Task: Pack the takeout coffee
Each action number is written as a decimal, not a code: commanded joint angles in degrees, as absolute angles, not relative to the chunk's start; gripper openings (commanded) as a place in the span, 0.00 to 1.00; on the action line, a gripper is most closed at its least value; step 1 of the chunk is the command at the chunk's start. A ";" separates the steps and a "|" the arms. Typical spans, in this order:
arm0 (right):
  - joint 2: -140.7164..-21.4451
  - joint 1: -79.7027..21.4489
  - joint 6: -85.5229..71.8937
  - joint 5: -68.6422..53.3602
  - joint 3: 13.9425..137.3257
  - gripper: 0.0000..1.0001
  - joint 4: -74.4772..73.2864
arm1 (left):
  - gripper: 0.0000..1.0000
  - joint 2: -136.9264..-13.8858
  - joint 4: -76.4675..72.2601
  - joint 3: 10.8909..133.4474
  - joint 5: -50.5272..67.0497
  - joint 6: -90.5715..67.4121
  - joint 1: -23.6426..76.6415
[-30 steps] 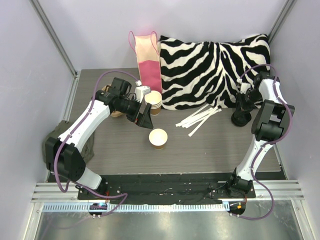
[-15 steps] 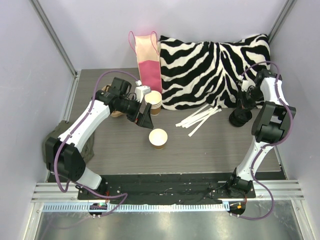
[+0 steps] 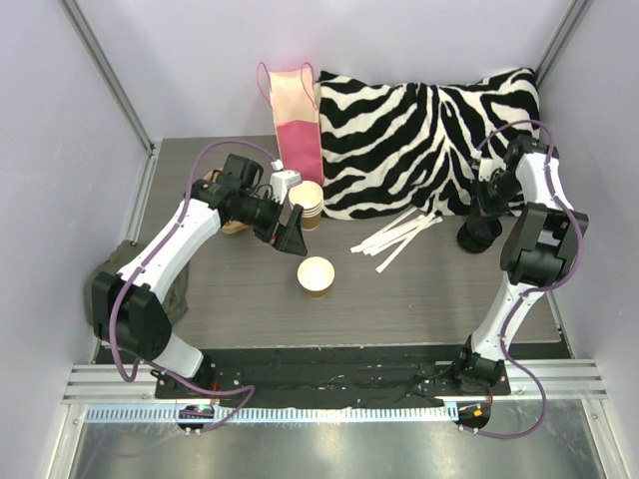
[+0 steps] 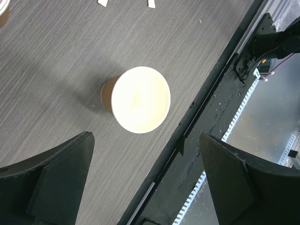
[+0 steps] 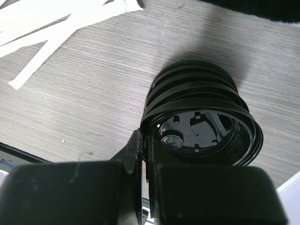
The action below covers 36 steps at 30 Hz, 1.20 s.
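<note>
A kraft-brown cup (image 3: 316, 276) stands upright and open on the table; in the left wrist view it (image 4: 140, 99) sits just ahead of the fingers. A short stack of kraft-brown cups (image 3: 307, 203) stands by the pillow. My left gripper (image 3: 290, 232) is open and empty, above and behind the brown cup, and shows in its wrist view (image 4: 145, 187). My right gripper (image 3: 486, 203) is shut on the rim of the top black lid (image 5: 201, 129) of a lid stack (image 3: 479, 236), and that lid is tilted.
A pink and cream paper bag (image 3: 297, 125) stands at the back. A zebra pillow (image 3: 429, 135) fills the back right. White paper strips (image 3: 397, 238) lie mid-table. A tan pulp carrier (image 3: 222, 200) is partly hidden behind the left arm. An olive cloth (image 3: 178, 291) lies at the left edge.
My right gripper has shifted slightly back and up at the lid stack. The left arm and the cups have not moved.
</note>
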<state>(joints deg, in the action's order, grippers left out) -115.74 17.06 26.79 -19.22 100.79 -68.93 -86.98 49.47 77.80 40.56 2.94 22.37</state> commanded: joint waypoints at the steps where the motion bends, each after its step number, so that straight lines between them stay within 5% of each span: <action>1: -113.38 15.56 25.67 -17.58 100.73 0.01 -66.98 | 1.00 -87.10 47.37 79.98 41.40 2.02 22.32; 4: -113.64 15.12 25.31 -16.09 100.20 0.05 -65.48 | 1.00 -86.92 47.20 79.81 41.05 1.93 22.41; 8: -113.91 14.85 25.31 -16.08 100.81 0.37 -65.56 | 1.00 -86.92 47.28 79.72 40.96 2.11 22.33; 11: -113.56 14.94 26.54 -16.87 101.69 0.49 -67.32 | 0.99 -86.92 47.37 79.72 40.96 2.20 22.41; 24: -113.99 16.61 29.18 -17.93 103.62 0.37 -71.72 | 1.00 -87.19 47.37 79.45 41.57 2.55 22.33; 36: -116.19 16.52 28.13 -19.42 104.06 0.36 -71.89 | 1.00 -86.84 47.02 78.40 41.22 2.37 22.33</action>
<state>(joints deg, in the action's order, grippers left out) -115.77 16.58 28.51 -18.00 101.89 -71.02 -87.18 49.04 77.80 40.53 2.11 22.37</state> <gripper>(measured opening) 0.360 0.995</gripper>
